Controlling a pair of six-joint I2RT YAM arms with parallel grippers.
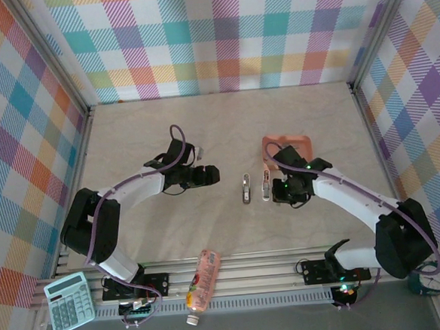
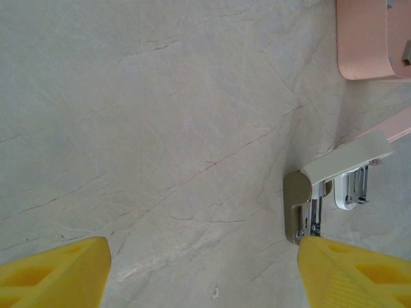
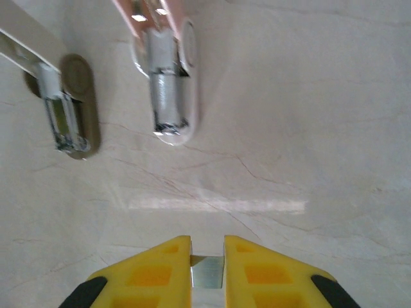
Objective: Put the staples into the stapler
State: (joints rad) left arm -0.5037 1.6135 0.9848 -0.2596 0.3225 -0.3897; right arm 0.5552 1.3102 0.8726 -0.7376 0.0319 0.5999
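Note:
Two small staplers lie side by side mid-table with their lids swung open: a beige one and a pink-white one. My right gripper hovers just right of the pink-white stapler, shut on a short grey metallic staple strip pinched between its yellow fingertips. The strip is a little short of that stapler's open channel. My left gripper stands open left of the beige stapler with nothing between its fingers.
A salmon-pink tray sits just behind the right gripper. At the near edge a calculator lies on the left and a pink bottle lies between the arm bases. Checked walls enclose the table.

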